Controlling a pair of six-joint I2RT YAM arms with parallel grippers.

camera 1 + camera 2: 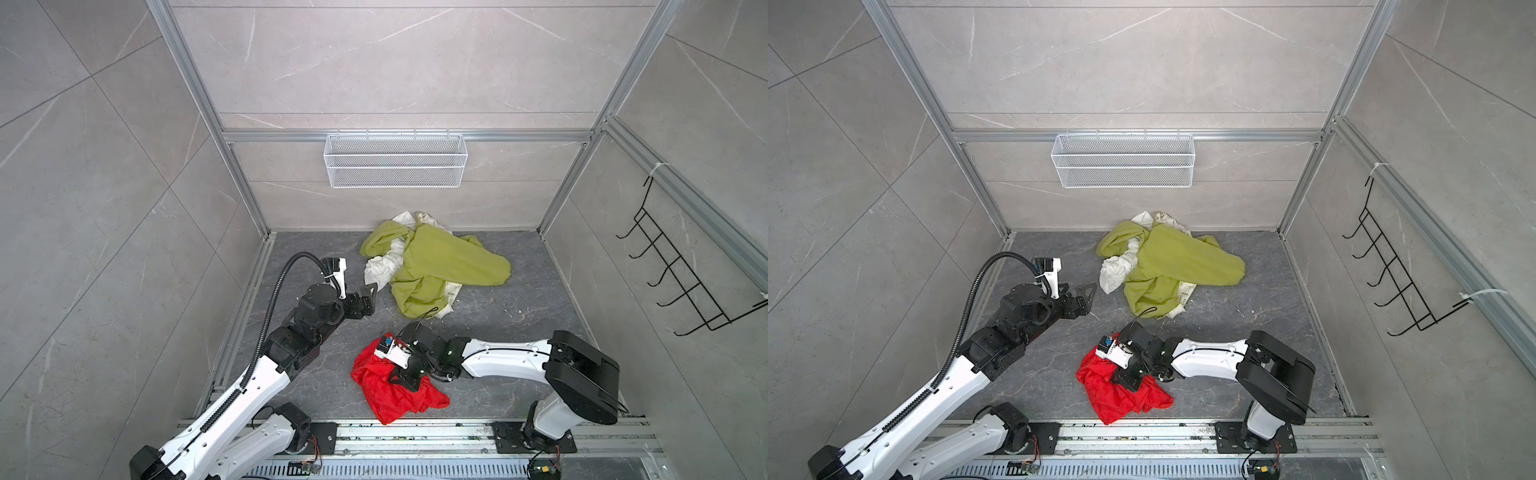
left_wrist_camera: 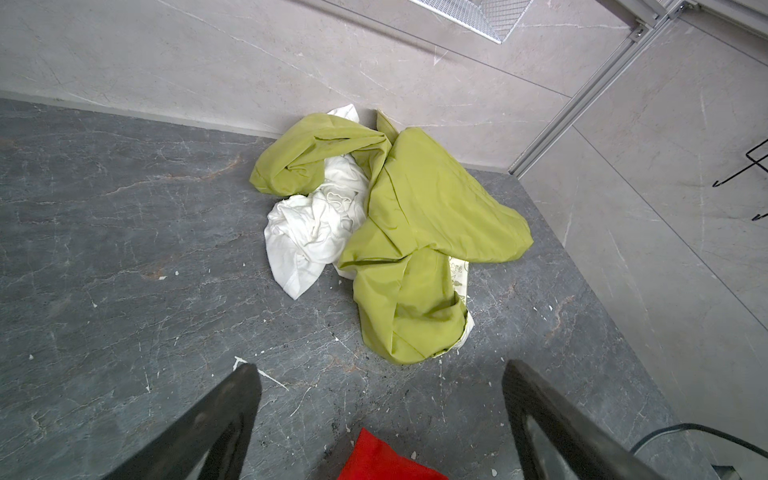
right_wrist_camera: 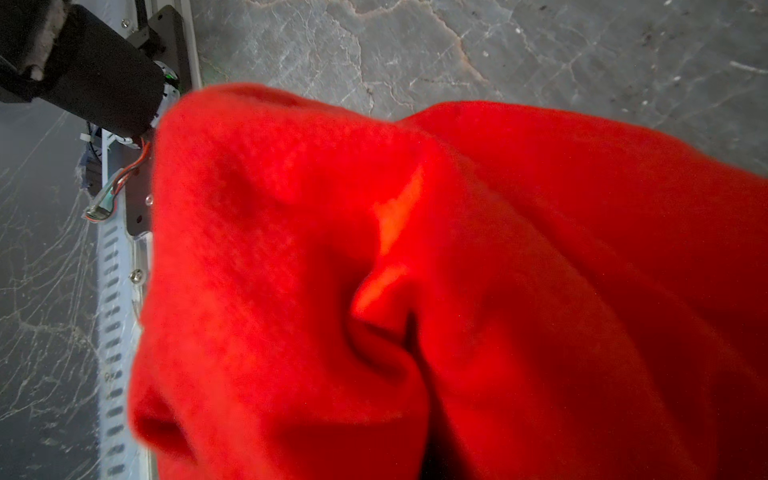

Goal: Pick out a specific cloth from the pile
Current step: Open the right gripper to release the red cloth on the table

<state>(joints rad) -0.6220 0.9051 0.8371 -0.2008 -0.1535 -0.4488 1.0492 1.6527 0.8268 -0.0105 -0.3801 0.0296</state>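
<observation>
The red cloth [image 1: 386,399] [image 1: 1117,399] lies crumpled on the dark floor near the front rail, apart from the pile [image 1: 436,266] [image 1: 1171,266]. My right gripper [image 1: 401,380] [image 1: 1125,380] points down into it. In the right wrist view the red cloth [image 3: 415,291] fills the picture and hides the jaws, its folds gathering toward them. The pile [image 2: 415,216] is mostly olive-green fabric over a white cloth [image 2: 307,232] and a printed cream one. My left gripper [image 1: 370,297] [image 2: 380,368] hovers open left of the pile, with a corner of the red cloth [image 2: 382,461] below it.
A white wire basket [image 1: 395,162] hangs on the back wall. A black hook rack [image 1: 681,270] is fixed to the right wall. Aluminium frame posts stand at the corners, and the arms' base rail [image 1: 415,436] runs along the front edge.
</observation>
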